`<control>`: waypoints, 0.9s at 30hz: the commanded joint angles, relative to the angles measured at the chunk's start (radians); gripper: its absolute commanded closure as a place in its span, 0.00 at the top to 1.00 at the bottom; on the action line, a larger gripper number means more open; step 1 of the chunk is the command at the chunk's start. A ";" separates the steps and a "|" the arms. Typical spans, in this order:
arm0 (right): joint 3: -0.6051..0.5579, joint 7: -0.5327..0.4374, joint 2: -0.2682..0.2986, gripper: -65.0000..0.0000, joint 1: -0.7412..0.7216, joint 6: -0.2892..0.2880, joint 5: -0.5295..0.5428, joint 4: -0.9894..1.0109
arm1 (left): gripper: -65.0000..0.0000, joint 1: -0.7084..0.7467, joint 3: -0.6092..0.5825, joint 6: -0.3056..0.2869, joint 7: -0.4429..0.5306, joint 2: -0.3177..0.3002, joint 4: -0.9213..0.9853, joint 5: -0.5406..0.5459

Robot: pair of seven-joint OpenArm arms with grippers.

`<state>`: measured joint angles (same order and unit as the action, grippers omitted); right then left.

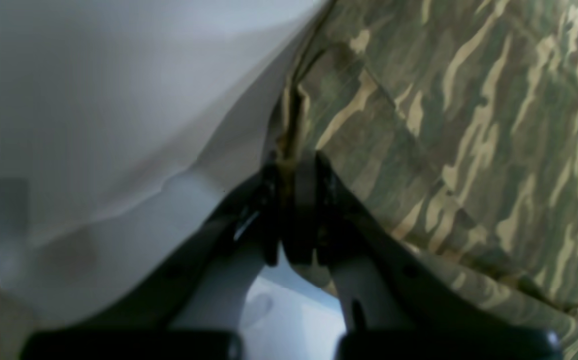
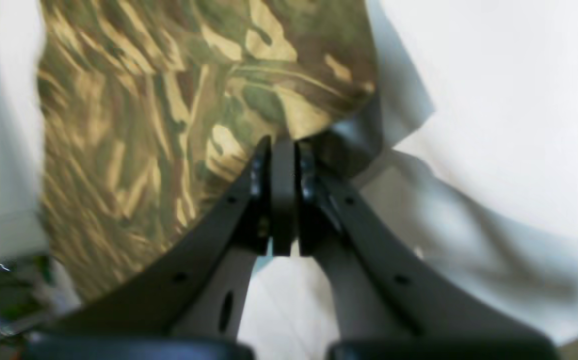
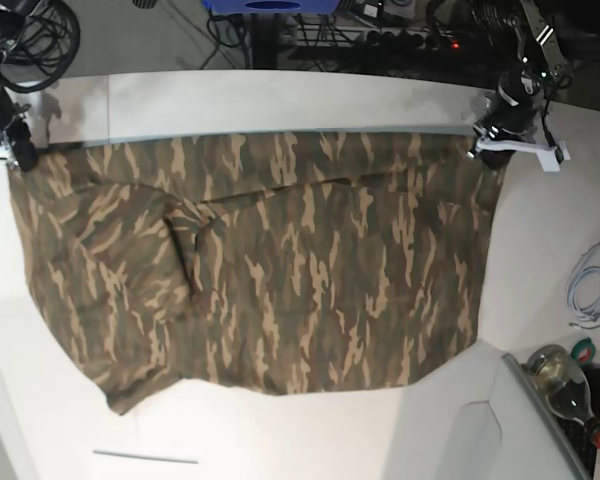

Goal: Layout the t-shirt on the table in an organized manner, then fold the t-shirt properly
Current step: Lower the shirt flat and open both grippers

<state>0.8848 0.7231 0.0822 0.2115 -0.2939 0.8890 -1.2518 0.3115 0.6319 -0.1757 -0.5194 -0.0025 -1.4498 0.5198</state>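
Soft, limp t-shirt (image 3: 280, 270) stretched across tabletop (image 3: 280, 100); both sets of fingers (image 1: 314, 210) clamped on corners at 10 and 2 o'clock; best gripped by hems.

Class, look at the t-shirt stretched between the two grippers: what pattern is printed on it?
Camouflage: olive green, brown and tan streaks on the t-shirt. Clearest in the base view.

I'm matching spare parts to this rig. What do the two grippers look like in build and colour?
In the wrist views, the left gripper and the right gripper each have two matte black fingers, broad at the base and tapering to narrow tips, with small holes along them. In the base view, the left gripper carries a white bracket.
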 commanded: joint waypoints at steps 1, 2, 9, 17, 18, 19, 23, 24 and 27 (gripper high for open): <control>0.024 -0.023 0.014 0.01 0.007 -0.003 0.014 -0.018 | 0.00 0.005 0.004 -0.003 0.025 -0.012 -0.019 0.006; 0.030 -0.023 0.012 0.01 0.007 -0.003 0.012 -0.018 | 0.00 0.013 0.004 -0.003 0.025 -0.012 -0.019 0.006; 0.032 -0.001 0.006 0.01 0.062 -0.003 0.014 -0.065 | 0.00 0.042 0.004 -0.003 0.025 -0.012 -0.022 0.006; 0.029 0.003 0.006 0.01 0.090 -0.003 0.012 -0.076 | 0.00 0.045 0.004 -0.003 0.025 -0.012 -0.013 0.004; 0.029 0.003 0.006 0.01 0.090 -0.003 0.012 -0.076 | 0.00 0.045 0.004 -0.003 0.025 -0.012 -0.013 0.004; 0.029 0.003 0.006 0.01 0.092 -0.003 0.012 -0.076 | 0.00 0.045 0.004 -0.003 0.025 -0.012 -0.013 0.004; 0.030 0.003 0.006 0.01 0.093 -0.003 0.012 -0.076 | 0.00 0.045 0.004 -0.003 0.025 -0.012 -0.012 0.004; 0.030 0.003 0.006 0.01 0.093 -0.003 0.012 -0.076 | 0.00 0.045 0.004 -0.003 0.025 -0.012 -0.012 0.004; 0.029 0.003 0.006 0.01 0.095 -0.001 0.012 -0.076 | 0.00 0.045 0.004 -0.003 0.025 -0.012 -0.012 0.004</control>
<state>0.9100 0.7479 0.0711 0.3008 -0.2939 0.8871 -1.3075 0.3546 0.6315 -0.1757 -0.5194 -0.0036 -1.4487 0.5213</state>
